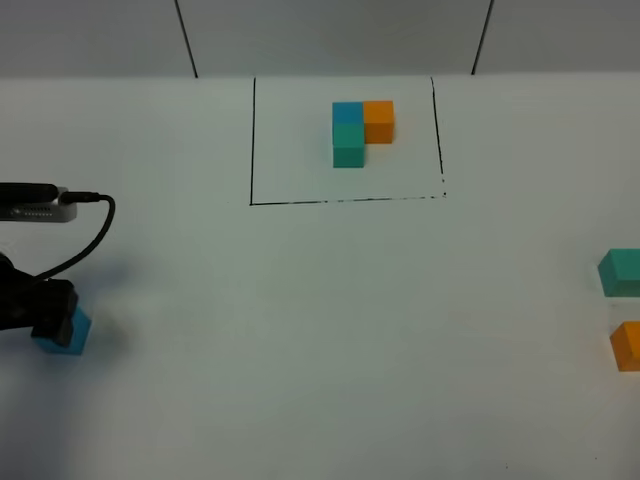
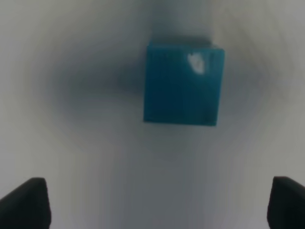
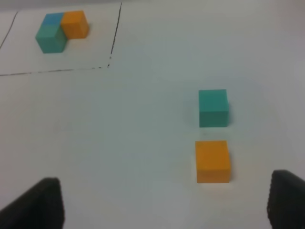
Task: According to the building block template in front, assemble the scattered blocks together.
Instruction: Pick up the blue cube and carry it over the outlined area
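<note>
White table (image 1: pixel 300 350) fills the view, with a grey wall strip at the far edge. Far left, near side: left gripper (image 1: pixel 52 318) sits low over the table, with a black cable (image 1: pixel 95 225) looping off its arm. Its jaws are spread wide and hold nothing. Blue cube (image 1: pixel 74 334) lies right at the gripper, which partly covers it from above. The left wrist view is blurred and shows the cube ahead of the fingertips, not between them.

Centre, far side: building block template (image 1: pixel 362 130) has blue at the far left, orange touching its right side and teal touching its near side, making an L. It sits inside the black-line rectangle (image 1: pixel 252 140), whose near line is broken in places.

Far right edge: teal cube (image 1: pixel 622 270), with orange cube (image 1: pixel 628 345) just nearer; the two are apart, and both are cut by the frame. Both lie well apart from the template and the blue cube. Right gripper (image 3: pixel 164 205) shows only in its own wrist view, jaws released and holding nothing, with the orange cube ahead of them.
</note>
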